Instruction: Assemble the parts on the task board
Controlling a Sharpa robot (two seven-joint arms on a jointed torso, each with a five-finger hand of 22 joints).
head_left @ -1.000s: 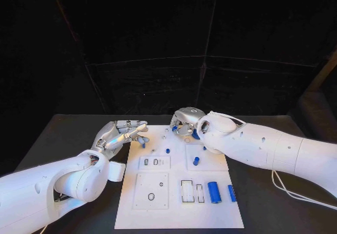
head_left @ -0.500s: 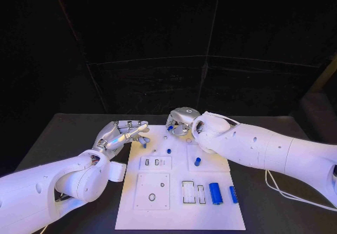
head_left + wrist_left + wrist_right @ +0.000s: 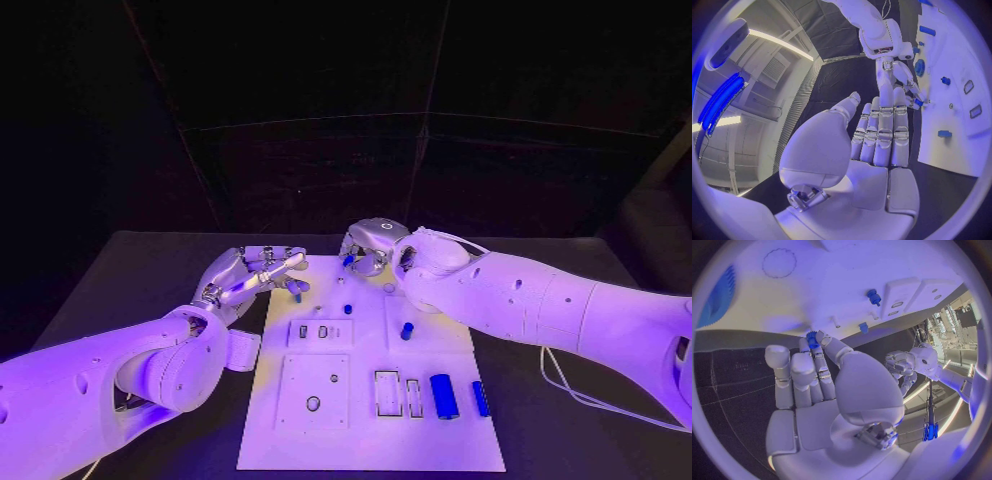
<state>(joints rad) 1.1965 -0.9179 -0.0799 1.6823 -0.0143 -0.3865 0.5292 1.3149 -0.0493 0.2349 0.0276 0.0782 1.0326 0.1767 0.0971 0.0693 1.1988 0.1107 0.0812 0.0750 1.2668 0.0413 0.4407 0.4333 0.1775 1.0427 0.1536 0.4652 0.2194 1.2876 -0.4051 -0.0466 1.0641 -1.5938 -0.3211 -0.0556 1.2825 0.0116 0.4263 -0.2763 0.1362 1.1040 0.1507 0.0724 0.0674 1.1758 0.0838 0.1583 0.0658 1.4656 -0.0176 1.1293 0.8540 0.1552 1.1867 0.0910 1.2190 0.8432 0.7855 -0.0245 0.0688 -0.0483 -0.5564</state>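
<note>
At the far end of the white rectangular task board point(image 3: 372, 440), both robot hands work over the black bench point(image 3: 130, 270).

Right robot hand point(image 3: 372, 250) pinches a small blue plastic part point(image 3: 812, 339) at its fingertips above the board's far edge. Left robot hand point(image 3: 257, 275) sits at the board's left edge, fingers straight and together, near a small blue peg point(image 3: 296, 294); whether it holds anything, I cannot tell. Two blue cylinders point(image 3: 444, 396) lie near the board's right edge.

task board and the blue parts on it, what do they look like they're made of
The flat white task board looks like matte plastic or painted sheet: even, dull surface with cleanly cut recesses. The two blue cylindrical parts near its right edge look like moulded or printed plastic, uniform in colour with a soft sheen. Neither is certain.
</note>
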